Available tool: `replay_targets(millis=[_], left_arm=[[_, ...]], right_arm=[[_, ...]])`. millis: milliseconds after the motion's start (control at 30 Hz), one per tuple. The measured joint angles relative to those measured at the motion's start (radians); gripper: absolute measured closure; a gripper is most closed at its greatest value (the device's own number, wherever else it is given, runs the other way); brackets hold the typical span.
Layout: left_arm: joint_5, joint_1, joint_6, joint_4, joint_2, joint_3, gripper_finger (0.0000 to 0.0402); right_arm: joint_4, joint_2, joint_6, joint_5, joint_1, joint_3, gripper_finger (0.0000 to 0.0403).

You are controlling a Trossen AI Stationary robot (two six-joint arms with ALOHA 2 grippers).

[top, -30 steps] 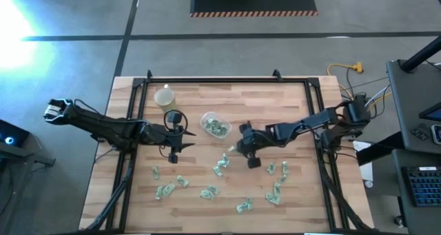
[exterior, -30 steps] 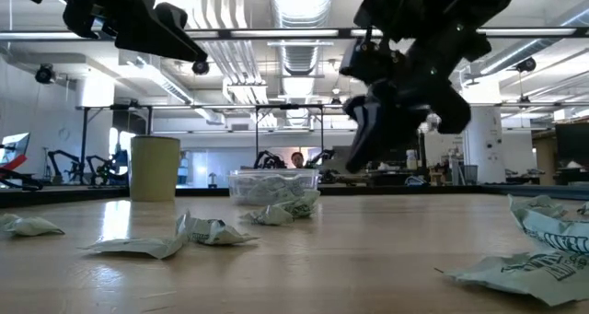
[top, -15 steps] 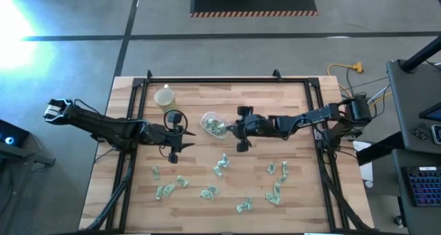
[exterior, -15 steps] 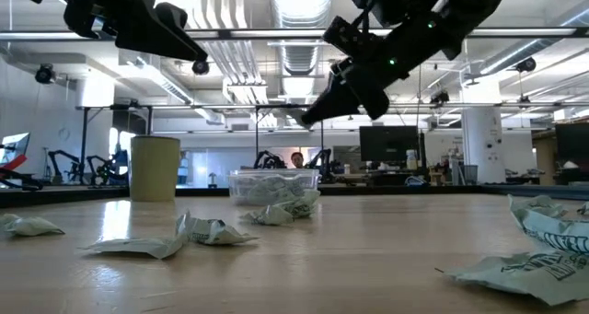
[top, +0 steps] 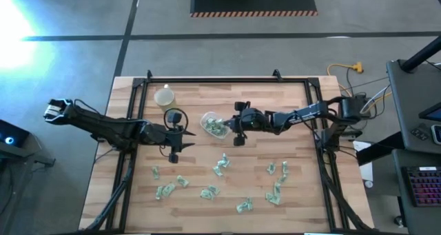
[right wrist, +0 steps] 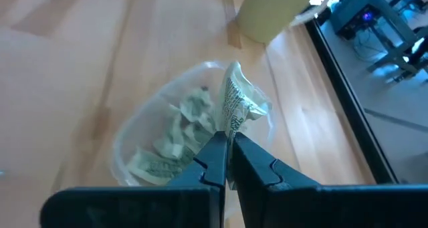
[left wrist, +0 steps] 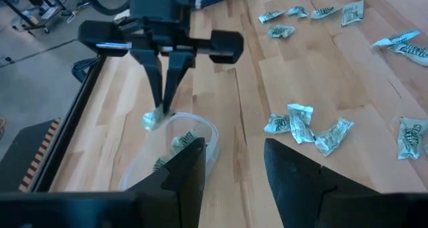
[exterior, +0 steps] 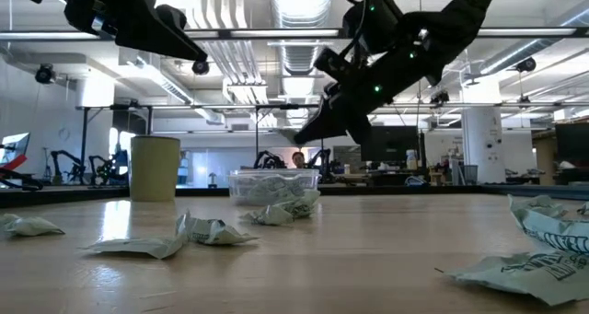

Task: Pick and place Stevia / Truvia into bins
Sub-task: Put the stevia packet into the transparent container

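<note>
Stevia sachet (right wrist: 235,104), a small crumpled pale green-and-white paper packet, is pinched at one end between the closed tips of the right gripper (top: 238,123), sticking out beyond them in the right wrist view. It hangs over the small clear roundish plastic tub (top: 214,125), at the tub's 3 o'clock rim in the high view; the left wrist view shows the packet (left wrist: 152,119) just above the rim. Long axis looks closer to level than vertical, but my read is a straight release drops it in. Tub already holds several sachets (right wrist: 175,138).

Right arm reaches in from 3 o'clock, clearly the nearer one. Left gripper (top: 172,146) waits at the tub's 8 o'clock, fingers apart, holding nothing, off the table.

Pale yellow opaque cup (top: 164,96) stands at the tub's 10 o'clock, near but apart. Loose sachets (top: 220,165) lie scattered from 4 to 8 o'clock on the wooden table (top: 275,104). Bare wood around the tub gives room to pull back toward 3 o'clock. Risk: packet sits near the rim, could catch it.
</note>
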Motion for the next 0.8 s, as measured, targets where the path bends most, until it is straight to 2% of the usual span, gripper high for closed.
replay_targets(millis=[233,367,800], left_arm=[[0.000,0.000,-0.001,0.000,0.000,0.000,0.0265],[0.000,0.000,-0.002,0.000,0.000,0.000,0.0265],[0.000,0.000,-0.003,0.000,0.000,-0.001,0.0265]], right_arm=[[0.004,0.006,0.010,-0.010,-0.013,0.000,0.0390],[0.029,0.012,0.011,-0.073,-0.015,0.000,0.0390],[0.085,0.060,0.017,-0.078,-0.025,0.009,0.0390]])
